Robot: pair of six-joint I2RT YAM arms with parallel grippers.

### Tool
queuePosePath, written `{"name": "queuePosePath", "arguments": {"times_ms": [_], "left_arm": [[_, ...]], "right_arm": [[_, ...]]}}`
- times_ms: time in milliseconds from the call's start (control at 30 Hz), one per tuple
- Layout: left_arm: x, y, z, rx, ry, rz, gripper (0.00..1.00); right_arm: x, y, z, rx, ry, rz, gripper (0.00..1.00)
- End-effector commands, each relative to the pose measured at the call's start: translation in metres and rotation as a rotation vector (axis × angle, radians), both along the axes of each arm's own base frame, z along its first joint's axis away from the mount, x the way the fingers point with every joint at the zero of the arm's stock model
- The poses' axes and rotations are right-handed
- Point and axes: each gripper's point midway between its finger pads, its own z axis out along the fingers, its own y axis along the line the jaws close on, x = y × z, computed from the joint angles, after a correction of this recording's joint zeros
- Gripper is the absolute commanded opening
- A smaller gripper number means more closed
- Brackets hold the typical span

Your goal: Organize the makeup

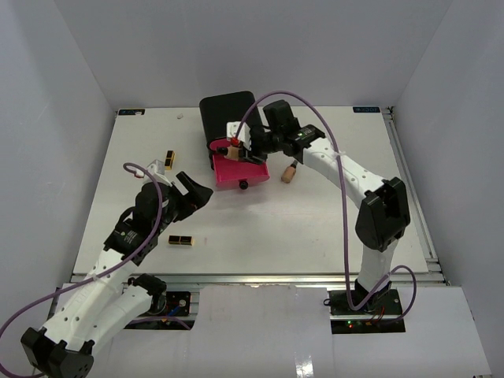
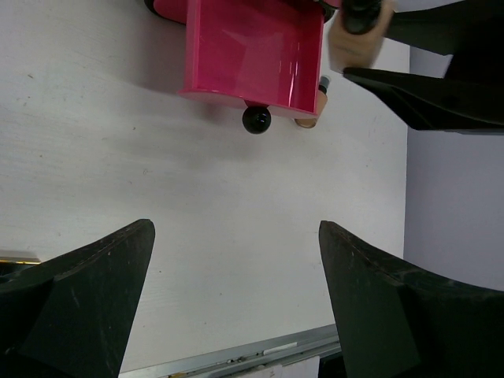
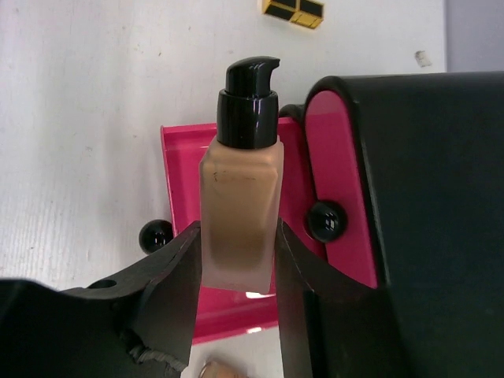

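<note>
black organizer box [image 1: 223,116] far centre | pink drawer [image 3: 181,173] pulled out | right gripper [image 3: 238,232] clamped on tan pump bottle [image 3: 240,189] over drawer, long axis along fingers, black cap away from wrist | left gripper [image 2: 235,230] spread wide, holding nothing

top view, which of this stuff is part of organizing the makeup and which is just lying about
For the job:
tan bottle, held in the right gripper
open pink drawer of the black box
far lipstick case
near lipstick case
small tan piece beside the drawer

Just there:
purple cable
left gripper, open and empty
</note>
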Motion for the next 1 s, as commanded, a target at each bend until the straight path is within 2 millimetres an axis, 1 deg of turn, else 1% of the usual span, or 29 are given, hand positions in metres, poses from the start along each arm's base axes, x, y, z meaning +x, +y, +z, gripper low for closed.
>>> {"name": "queuePosePath", "arguments": {"times_ms": [0,100,200,333,400,500,567,700,767,867,900,967], "left_arm": [[-0.006,0.008,-0.001,0.003,-0.004,0.019,0.97],[-0.009,0.011,-0.001,-0.004,-0.005,0.034,0.97],[-0.012,0.014,0.0,-0.01,-0.01,0.043,0.97],[-0.014,0.016,-0.001,-0.008,-0.008,0.049,0.97],[-0.014,0.016,-0.002,-0.006,-0.005,0.049,0.97],[-0.013,0.016,-0.002,-0.004,-0.002,0.049,0.97],[-0.012,0.015,-0.001,-0.001,-0.001,0.048,0.97],[-0.011,0.015,0.0,0.0,-0.004,0.046,0.97],[-0.011,0.014,0.0,0.0,-0.003,0.047,0.97],[-0.009,0.013,0.0,0.0,-0.001,0.044,0.97],[-0.009,0.013,0.0,0.001,0.0,0.042,0.97],[-0.007,0.011,-0.001,0.001,0.002,0.038,0.97]], "right_arm": [[0.012,0.018,-0.014,-0.06,-0.058,0.029,0.08],[0.009,0.028,-0.032,-0.101,-0.069,0.045,0.09],[0.014,0.028,-0.048,-0.137,-0.063,0.029,0.11],[0.022,0.025,-0.064,-0.178,-0.079,0.015,0.15],[0.023,0.025,-0.068,-0.188,-0.083,0.018,0.17],[0.024,0.025,-0.075,-0.206,-0.086,0.017,0.27],[0.025,0.024,-0.079,-0.219,-0.086,0.011,0.37],[0.025,0.021,-0.079,-0.225,-0.09,0.005,0.48],[0.024,0.02,-0.075,-0.221,-0.094,0.003,0.51],[0.022,0.02,-0.062,-0.197,-0.097,-0.003,0.6],[0.02,0.02,-0.058,-0.184,-0.09,-0.007,0.62],[0.018,0.02,-0.042,-0.154,-0.095,-0.017,0.62]]}}
